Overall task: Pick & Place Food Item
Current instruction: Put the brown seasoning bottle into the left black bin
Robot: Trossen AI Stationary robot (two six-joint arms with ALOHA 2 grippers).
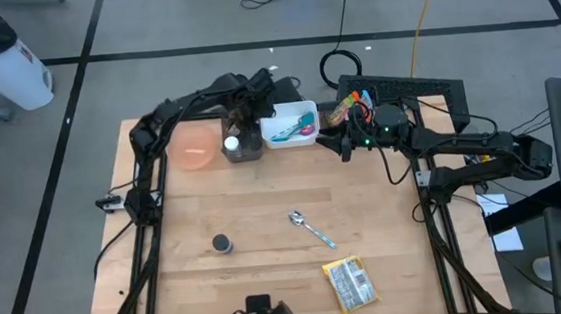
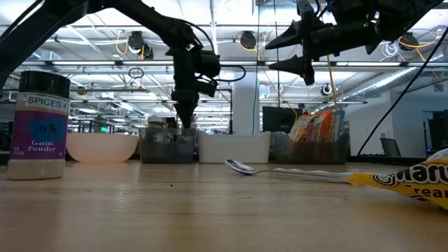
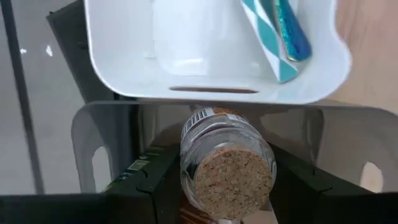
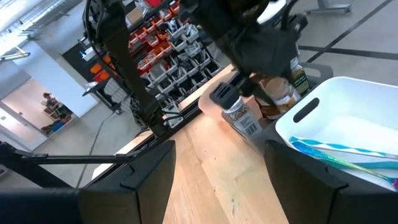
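At the table's far edge sits a row of containers: a pink bowl (image 1: pixel 196 152), a grey bin (image 1: pixel 242 144), a white bin (image 1: pixel 291 124) and a dark bin (image 1: pixel 343 112) of snack packs. The rest of the table (image 1: pixel 259 269) carries a snack packet (image 1: pixel 351 283) near the near edge, a spoon (image 1: pixel 311 229) towards the middle and a spice jar (image 1: pixel 223 244) left of it.

The task looks to be near the end of one placement: the left gripper (image 3: pixel 227 186) hangs over the grey bin with its fingers clamped on the sides of a small jar (image 3: pixel 227 165), which is already inside the bin's walls. I judge that what remains for this item is to let go and lift clear. The packet and the spice jar lie untouched on the table, so more picking may be left.

The left arm reaches along the far edge and points its wrist steeply down into the bin. The right arm is raised above the far right of the table, and the right gripper (image 1: pixel 345 144), jaws apart and empty, points towards the white bin.
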